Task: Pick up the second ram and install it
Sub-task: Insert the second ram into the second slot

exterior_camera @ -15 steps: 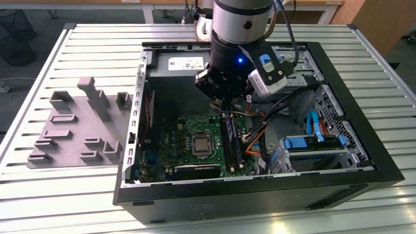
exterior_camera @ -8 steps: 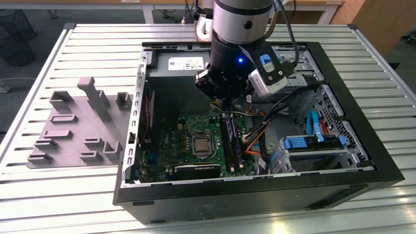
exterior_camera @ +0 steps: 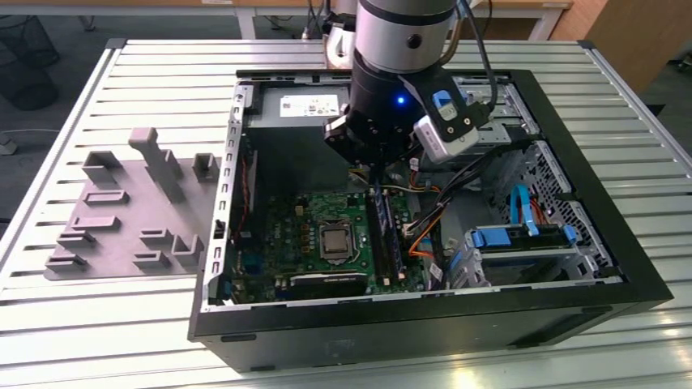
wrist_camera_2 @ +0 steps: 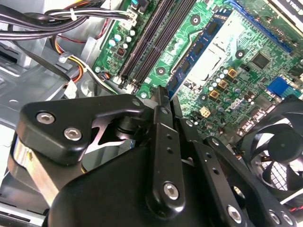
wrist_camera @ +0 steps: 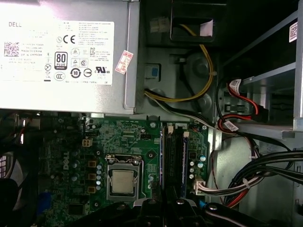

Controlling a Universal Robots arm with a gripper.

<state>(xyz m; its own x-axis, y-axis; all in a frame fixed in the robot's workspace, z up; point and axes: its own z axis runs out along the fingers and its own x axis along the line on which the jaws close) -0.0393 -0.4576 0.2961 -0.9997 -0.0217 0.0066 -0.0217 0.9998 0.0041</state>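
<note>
While my gripper (wrist_camera_2: pixel 163 94) hovers over the motherboard (wrist_camera: pixel 71 142), fingers pinched narrow, second ram (wrist_camera_2: pixel 199 52) right at their tips.

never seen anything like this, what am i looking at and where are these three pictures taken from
A robot arm reaches into an open computer case on a slatted metal table; a grey parts tray lies at the exterior view's left. That view is from a camera off the arm; both wrist views ride on it, looking at the green motherboard. The gripper is at a blue ram stick standing at the slots; whether it grips it I cannot tell.
</note>
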